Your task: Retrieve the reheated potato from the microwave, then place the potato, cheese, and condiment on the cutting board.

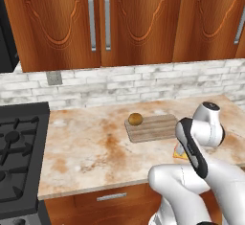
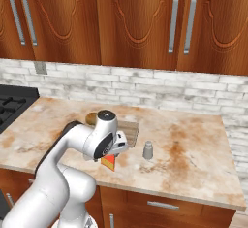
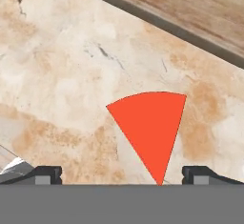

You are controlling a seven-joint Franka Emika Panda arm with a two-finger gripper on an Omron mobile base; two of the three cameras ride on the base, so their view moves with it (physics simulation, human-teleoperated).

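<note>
The potato (image 1: 135,119) already sits on the cutting board (image 1: 155,127), at its left end just below the middle of the left base view, so the microwave part of the task looks done and the step in hand appears to be the cheese (image 3: 149,131). In the hand view the cheese is an orange-red wedge lying on the mottled stone surface (image 3: 57,75), its point aimed at the bottom edge between the two dark finger tips, while the wooden board's edge runs diagonally across the upper right of that frame, near the wedge but apart from it. The pincer (image 3: 122,174) hangs right over the cheese with its jaws spread wide, one tip at lower left and one at lower right, and nothing between them is gripped yet. In the right base view the hand sits low at centre left, with the orange corner of the cheese just below it and a small grey shaker (image 2: 148,150), probably the condiment, standing on the surface to its right, clear of the board. The next move seems to call for a straight descent so the fingers straddle the wedge, a close across its narrower part, then a short lift and carry to bare wood beside the potato. The wedge looks thick, so the tips would not need to go nearly to the surface. No brand, label or writing can be read anywhere.
</note>
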